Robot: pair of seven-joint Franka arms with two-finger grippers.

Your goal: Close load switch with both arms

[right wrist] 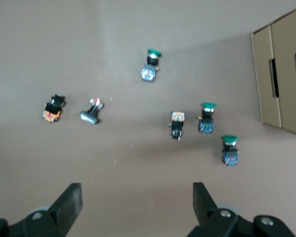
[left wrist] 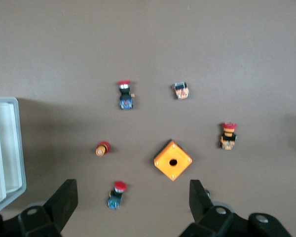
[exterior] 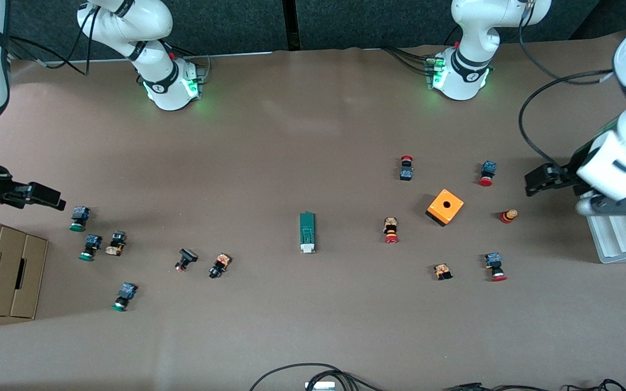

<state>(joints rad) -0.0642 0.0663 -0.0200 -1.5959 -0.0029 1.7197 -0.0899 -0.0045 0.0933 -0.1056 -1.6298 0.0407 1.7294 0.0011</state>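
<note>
Mid-table, unlabelled green load switch (exterior: 307, 232), white end toward front camera

One load switch (exterior: 307, 232); one orange box (exterior: 444, 207); twelve buttons.

An orange box (exterior: 445, 207) sits among red-capped buttons (exterior: 391, 230); green-capped buttons (exterior: 79, 218) lie near cardboard boxes (exterior: 3, 270).

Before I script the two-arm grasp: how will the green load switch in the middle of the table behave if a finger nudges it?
The load switch lies flat, a narrow straight-edged block, so it would probably slide or turn rather than roll or tip. It looks like rigid moulded plastic, likely stiff and light. Its white end piece, at the end nearer the front camera, may shift under a push.
</note>
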